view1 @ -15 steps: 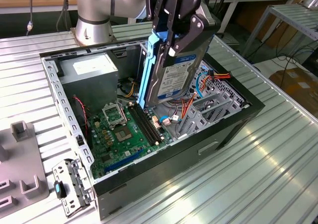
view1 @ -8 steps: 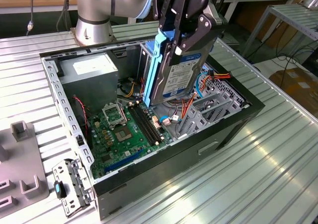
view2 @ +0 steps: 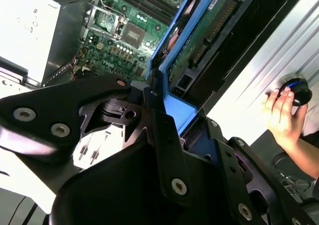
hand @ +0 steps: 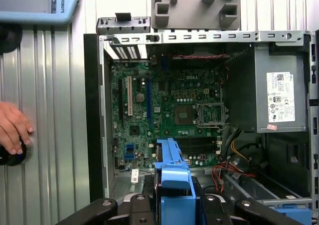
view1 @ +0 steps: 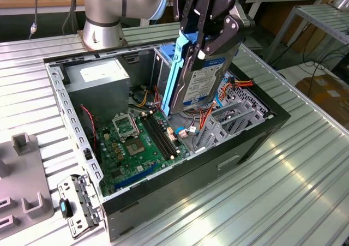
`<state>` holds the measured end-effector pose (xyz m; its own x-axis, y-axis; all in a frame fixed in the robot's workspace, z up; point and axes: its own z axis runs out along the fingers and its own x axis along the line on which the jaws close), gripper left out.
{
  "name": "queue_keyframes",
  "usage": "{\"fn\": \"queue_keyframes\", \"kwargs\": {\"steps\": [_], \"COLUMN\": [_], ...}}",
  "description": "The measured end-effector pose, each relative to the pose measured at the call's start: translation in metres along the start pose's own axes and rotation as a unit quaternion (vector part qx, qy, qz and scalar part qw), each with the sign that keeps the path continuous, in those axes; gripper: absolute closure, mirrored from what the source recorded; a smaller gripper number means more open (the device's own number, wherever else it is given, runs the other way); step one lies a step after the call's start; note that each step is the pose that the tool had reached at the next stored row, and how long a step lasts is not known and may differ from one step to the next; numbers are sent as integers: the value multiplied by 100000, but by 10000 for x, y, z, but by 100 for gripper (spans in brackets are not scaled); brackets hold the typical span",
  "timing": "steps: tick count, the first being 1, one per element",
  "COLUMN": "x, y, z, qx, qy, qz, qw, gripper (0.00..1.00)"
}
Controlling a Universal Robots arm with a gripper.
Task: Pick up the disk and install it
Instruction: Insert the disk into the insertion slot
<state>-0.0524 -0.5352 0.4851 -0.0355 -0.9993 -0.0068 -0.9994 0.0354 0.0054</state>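
The disk (view1: pixel 200 81), a silver-grey hard drive with a white-and-blue label and blue side rails, hangs upright over the open computer case (view1: pixel 180 183). My gripper (view1: pixel 211 41) is shut on its upper end. The disk's lower end sits between the motherboard (view1: pixel 136 142) and the grey drive cage (view1: pixel 234 118). In the second wrist view the disk's green circuit side (view2: pixel 209 30) and blue rail (view2: pixel 172 78) run out from between my black fingers (view2: pixel 159 130). In the first wrist view the blue rail (hand: pixel 172 170) stands above the motherboard (hand: pixel 169 105).
A grey power supply box (view1: pixel 101 79) fills the case's far corner, with red, yellow and orange cables (view1: pixel 204 118) near the cage. A loose metal bracket (view1: pixel 79 205) and grey fixture (view1: pixel 22 180) lie at the exterior view's left. A person's hand (hand: pixel 12 127) rests on a black knob beside the case.
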Motion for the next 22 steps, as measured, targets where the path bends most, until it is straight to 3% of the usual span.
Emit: {"fn": "queue_keyframes", "kwargs": {"steps": [13,22], "x": [-4,-3], "y": [-120,-332], "z": [5,24], "qx": [-1,11], "qy": [1,280], "qz": [-1,2], "qw": [100000,100000], "gripper": [63,63]}}
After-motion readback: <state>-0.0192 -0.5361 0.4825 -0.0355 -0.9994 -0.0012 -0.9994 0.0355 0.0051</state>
